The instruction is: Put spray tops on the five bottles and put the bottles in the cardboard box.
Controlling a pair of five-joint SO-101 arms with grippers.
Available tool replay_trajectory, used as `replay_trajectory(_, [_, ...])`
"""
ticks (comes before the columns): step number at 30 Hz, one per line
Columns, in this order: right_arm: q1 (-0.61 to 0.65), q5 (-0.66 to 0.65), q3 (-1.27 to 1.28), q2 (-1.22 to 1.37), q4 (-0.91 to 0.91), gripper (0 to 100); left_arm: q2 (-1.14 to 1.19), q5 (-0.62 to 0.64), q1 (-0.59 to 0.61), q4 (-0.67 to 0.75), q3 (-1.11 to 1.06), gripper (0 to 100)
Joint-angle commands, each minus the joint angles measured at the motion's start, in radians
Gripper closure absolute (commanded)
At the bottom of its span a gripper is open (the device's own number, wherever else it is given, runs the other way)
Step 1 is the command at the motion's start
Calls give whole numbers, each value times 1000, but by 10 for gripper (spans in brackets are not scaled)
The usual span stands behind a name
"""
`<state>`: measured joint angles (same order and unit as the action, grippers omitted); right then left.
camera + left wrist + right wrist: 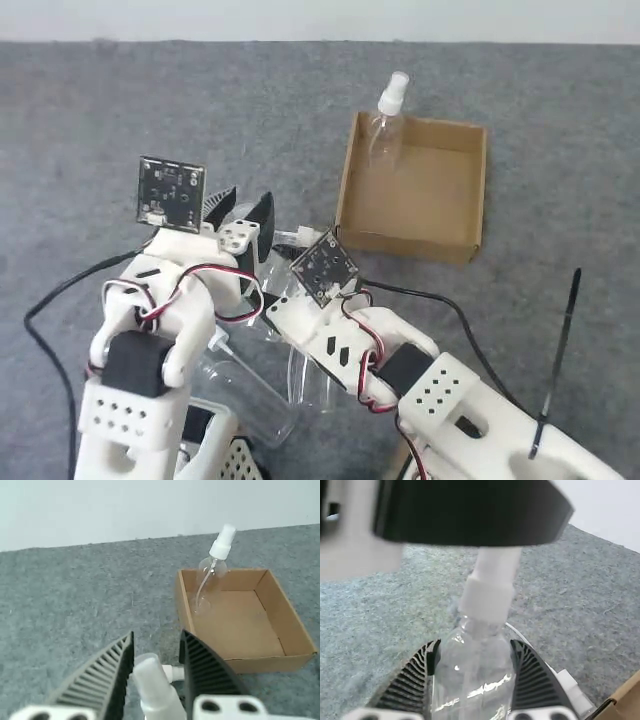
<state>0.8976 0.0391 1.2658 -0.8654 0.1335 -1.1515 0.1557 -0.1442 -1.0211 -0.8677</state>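
**Two pincers are joining a spray top to a bottle**

Standing by the table, I am watching both arms working on one bottle. The left pincer [157,636] is open around a white spray top [150,677], with one ribbed jaw on each side of it. The right pincer [475,647] is closed around the clear bottle [470,680] at its shoulder. The spray top is sitting on the neck of this bottle, just beside the near corner of the cardboard box [430,200].

In the box, one capped bottle [385,135] is already standing upright in a far corner. More clear bottles [262,405] are lying on the carpet [100,120] under the arms. How many, I cannot tell.

I think the step in hand is seating the top, and I cannot tell if it is fully down. To do it well, the right pincer should be holding the bottle steady without crushing its thin wall. The left pincer should be keeping the top in line with the neck while it is pressing or turning. Only a seated top should be released. After that, the bottle should go into the box without knocking the standing one.
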Motion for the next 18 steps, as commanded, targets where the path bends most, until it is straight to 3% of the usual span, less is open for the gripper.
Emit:
replay_trajectory(1, [1,11,-6,-39,-31,992,-20,-23,9,12,81,863])
replay_trajectory(7, [1,11,-6,-39,-30,992,146,-26,115,-11,202,877])
replay_trajectory(12, [1,11,-6,-39,-30,992,284,-86,112,-35,225,910])
replay_trajectory(18, [1,11,-6,-39,-30,992,252,-126,75,-80,182,910])
